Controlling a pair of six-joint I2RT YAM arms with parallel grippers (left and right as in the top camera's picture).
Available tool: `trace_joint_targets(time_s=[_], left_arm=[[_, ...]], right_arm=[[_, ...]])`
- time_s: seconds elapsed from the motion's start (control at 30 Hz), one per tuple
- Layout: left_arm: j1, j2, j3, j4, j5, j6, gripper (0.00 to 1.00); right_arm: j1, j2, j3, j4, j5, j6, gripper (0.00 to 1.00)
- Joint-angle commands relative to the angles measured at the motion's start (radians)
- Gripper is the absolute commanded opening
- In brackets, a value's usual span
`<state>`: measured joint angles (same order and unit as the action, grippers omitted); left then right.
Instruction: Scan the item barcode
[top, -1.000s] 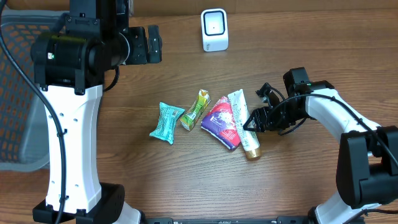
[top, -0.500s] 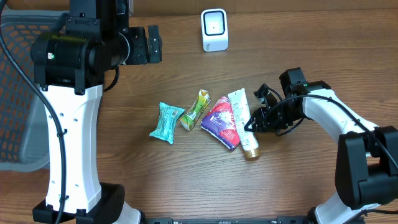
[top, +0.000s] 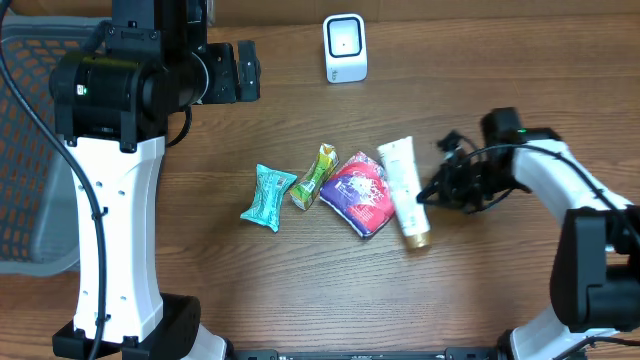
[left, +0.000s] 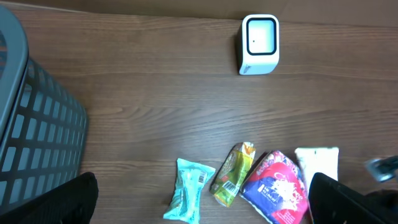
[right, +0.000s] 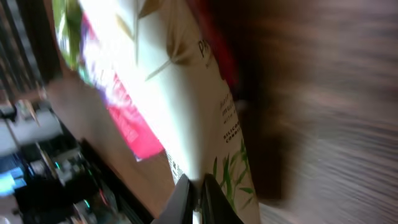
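The white tube (top: 404, 188), lying beside the purple pouch (top: 362, 196), is being pinched by the closed right gripper (top: 424, 195), its print being blurred in the right wrist view, while the scanner (left: 259, 43) is being framed beneath the wide-open, empty left gripper (left: 203, 190).

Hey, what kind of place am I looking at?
Probably a lab mock-up of a shop checkout: a white barcode scanner on a wooden table, packaged goods like a teal packet and a white tube, and a mesh basket.
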<state>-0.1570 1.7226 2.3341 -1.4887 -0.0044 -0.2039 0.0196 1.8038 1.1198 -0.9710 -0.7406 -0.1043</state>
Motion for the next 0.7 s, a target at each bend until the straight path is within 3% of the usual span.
trace_joint_targets(time_s=[0.0,0.13,0.27,0.3,0.57,0.67], left_arm=[[0.0,0.007,-0.005,0.001,0.004,-0.006,0.99],[0.0,0.007,-0.005,0.001,0.004,-0.006,1.0],[0.0,0.007,-0.005,0.001,0.004,-0.006,0.99],[0.0,0.007,-0.005,0.001,0.004,-0.006,1.0],[0.0,0.007,-0.005,0.001,0.004,-0.006,0.99],[0.0,0.007,-0.005,0.001,0.004,-0.006,0.99]], right_arm=[[-0.09,-0.02,0.03,0.021,0.048,0.145,0.04],[-0.145,-0.019,0.023,0.048,0.204,0.263,0.05],[-0.152,-0.019,0.021,0.054,0.236,0.261,0.35],[-0.152,-0.019,0.021,0.051,0.235,0.261,0.38],[-0.103,-0.041,0.122,-0.086,0.111,0.201,0.37],[-0.055,-0.07,0.144,-0.086,0.111,0.203,0.32]])
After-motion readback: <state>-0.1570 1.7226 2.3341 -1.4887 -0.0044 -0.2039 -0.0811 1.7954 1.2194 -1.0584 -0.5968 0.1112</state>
